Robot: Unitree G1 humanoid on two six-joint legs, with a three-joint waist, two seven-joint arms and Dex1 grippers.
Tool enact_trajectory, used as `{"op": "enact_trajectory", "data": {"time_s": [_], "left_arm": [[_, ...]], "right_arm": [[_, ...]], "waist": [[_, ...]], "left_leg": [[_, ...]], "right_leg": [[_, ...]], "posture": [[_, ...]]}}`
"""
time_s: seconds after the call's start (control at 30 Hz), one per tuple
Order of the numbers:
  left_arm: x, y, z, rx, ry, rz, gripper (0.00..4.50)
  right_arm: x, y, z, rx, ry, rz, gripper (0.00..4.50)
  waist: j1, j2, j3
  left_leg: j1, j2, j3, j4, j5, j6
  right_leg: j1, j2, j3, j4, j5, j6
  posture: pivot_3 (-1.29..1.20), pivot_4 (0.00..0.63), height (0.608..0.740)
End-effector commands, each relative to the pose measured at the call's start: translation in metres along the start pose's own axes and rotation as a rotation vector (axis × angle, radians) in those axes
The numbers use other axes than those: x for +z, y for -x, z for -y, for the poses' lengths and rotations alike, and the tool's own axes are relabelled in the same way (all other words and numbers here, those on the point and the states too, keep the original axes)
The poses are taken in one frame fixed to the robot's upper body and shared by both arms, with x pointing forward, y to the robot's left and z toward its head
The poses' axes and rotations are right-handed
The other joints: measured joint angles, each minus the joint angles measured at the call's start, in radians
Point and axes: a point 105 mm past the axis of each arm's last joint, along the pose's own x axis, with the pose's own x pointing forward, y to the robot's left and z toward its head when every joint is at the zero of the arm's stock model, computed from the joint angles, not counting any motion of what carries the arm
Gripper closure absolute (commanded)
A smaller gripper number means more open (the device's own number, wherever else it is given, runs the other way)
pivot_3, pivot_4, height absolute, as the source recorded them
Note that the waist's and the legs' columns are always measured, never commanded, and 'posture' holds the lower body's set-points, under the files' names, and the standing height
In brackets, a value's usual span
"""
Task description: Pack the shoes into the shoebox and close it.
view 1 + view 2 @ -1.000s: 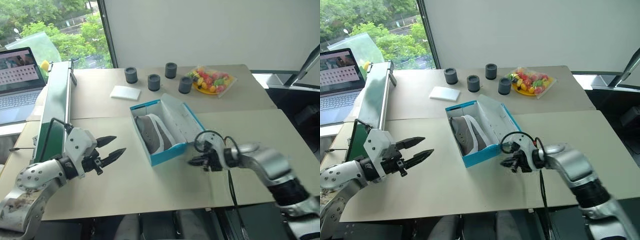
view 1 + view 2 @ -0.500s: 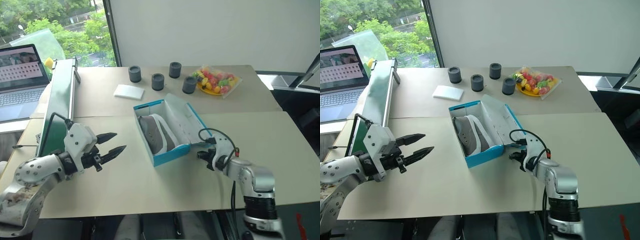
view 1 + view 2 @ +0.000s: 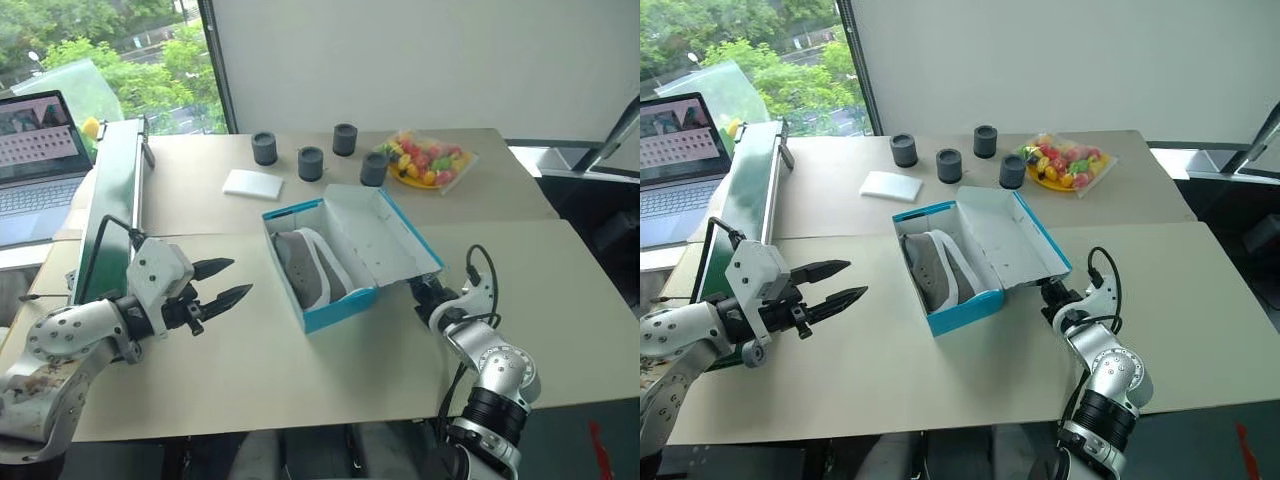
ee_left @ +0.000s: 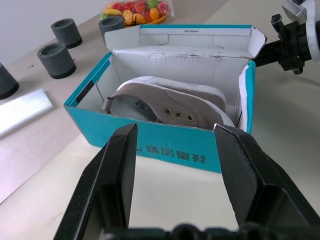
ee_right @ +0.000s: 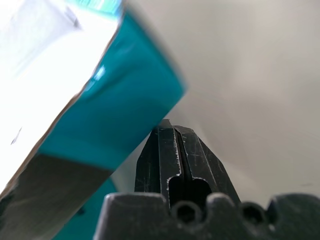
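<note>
Right wrist view: right hand (image 5: 170,131) closed beneath shoebox (image 5: 115,105) lid.

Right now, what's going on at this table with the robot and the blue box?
The robot is packing shoes into the cyan shoebox; they already lie inside it. The hinged lid is not yet closed and leans open toward the robot's right. The right tool, shut, has its tips under the lid's outer edge, apparently to lift it. The left tool hovers open beside the box, holding nothing.
</note>
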Motion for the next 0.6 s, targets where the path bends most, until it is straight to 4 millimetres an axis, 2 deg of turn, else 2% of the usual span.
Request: {"op": "enact_trajectory", "data": {"time_s": [0.03, 0.27, 0.37, 0.47, 0.6], "left_arm": [[0.011, 0.002, 0.002, -0.008, -0.039, 0.023, 1.93], [0.011, 0.003, -0.002, 0.006, -0.045, 0.014, 1.93], [0.01, 0.003, -0.002, 0.005, -0.043, 0.013, 1.93], [0.009, 0.002, -0.001, 0.005, -0.038, 0.012, 1.93], [0.009, 0.001, 0.0, 0.009, -0.032, 0.013, 1.93]], "right_arm": [[-0.006, -0.006, -0.039, 0.152, -0.072, 0.036, 4.47], [0.002, 0.006, -0.098, 0.511, -0.228, 0.028, 4.47], [0.01, 0.02, -0.12, 0.661, -0.243, 0.047, 4.47], [0.01, 0.035, -0.139, 0.786, -0.218, 0.034, 4.47], [-0.006, 0.06, -0.169, 0.974, -0.086, -0.066, 4.47]], "waist": [[-0.003, 0.0, 0.0], [-0.004, 0.0, 0.0], [-0.004, 0.001, 0.0], [-0.004, 0.001, 0.0], [-0.006, 0.001, 0.001]], "left_leg": [[0.0, 0.0, 0.0, 0.0, 0.0, 0.0], [0.0, 0.001, 0.0, 0.0, 0.0, 0.0], [0.0, 0.001, 0.0, 0.0, 0.0, 0.0], [0.0, 0.001, 0.0, 0.0, 0.0, 0.0], [0.0, 0.001, 0.0, 0.0, 0.0, 0.0]], "right_leg": [[0.0, 0.0, 0.0, 0.0, 0.0, 0.0], [0.0, 0.0, 0.0, 0.0, 0.0, 0.0], [0.0, 0.0, 0.0, 0.0, 0.0, 0.0], [0.0, 0.0, 0.0, 0.0, -0.001, 0.001], [0.0, 0.0, 0.0, 0.0, -0.001, 0.001]], "posture": [[0.0, 0.15, 0.727], [0.0, 0.15, 0.727], [0.0, 0.15, 0.727], [0.0, 0.15, 0.727], [0.0, 0.15, 0.727]]}}
